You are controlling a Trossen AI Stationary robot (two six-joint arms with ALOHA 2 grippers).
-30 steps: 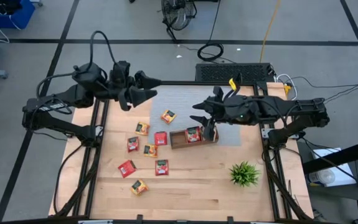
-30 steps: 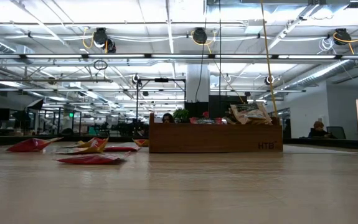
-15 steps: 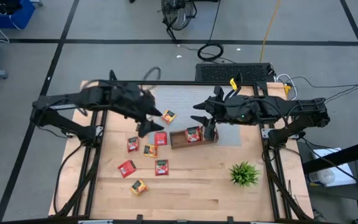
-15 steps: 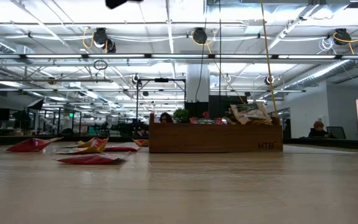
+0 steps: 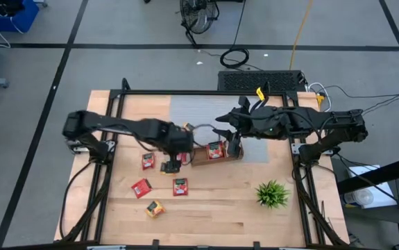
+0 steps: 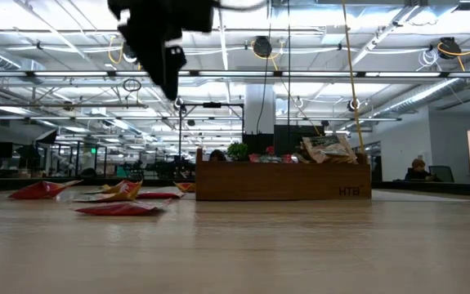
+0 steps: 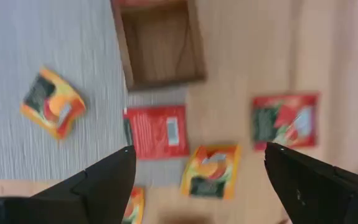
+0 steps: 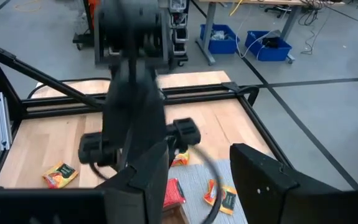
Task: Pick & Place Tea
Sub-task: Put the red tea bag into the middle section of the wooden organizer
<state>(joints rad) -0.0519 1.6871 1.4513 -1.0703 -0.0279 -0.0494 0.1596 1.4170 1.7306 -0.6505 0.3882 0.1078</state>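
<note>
Overhead, I log the left gripper (image 5: 175, 154) spread wide above loose tea sachets (image 5: 179, 186) mid-tabletop, beside the wooden tray (image 5: 200, 157); the right gripper (image 5: 232, 147) hangs at the tray's far-edge side, its hold I cannot tell. 
Low view: sachets (image 6: 120, 208) lie left of the tray (image 6: 282, 181). 
Left wrist: wide fingers (image 7: 107, 180) over a red sachet (image 7: 156, 130), orange sachet (image 7: 210, 169), empty tray compartment (image 7: 160, 40). 
Right wrist: fingers (image 8: 263, 177) parted.

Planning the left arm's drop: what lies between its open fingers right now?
In the left wrist view, a red tea sachet and an orange-yellow sachet lie between the left gripper fingers, below them; the wooden tray sits beyond.
</note>
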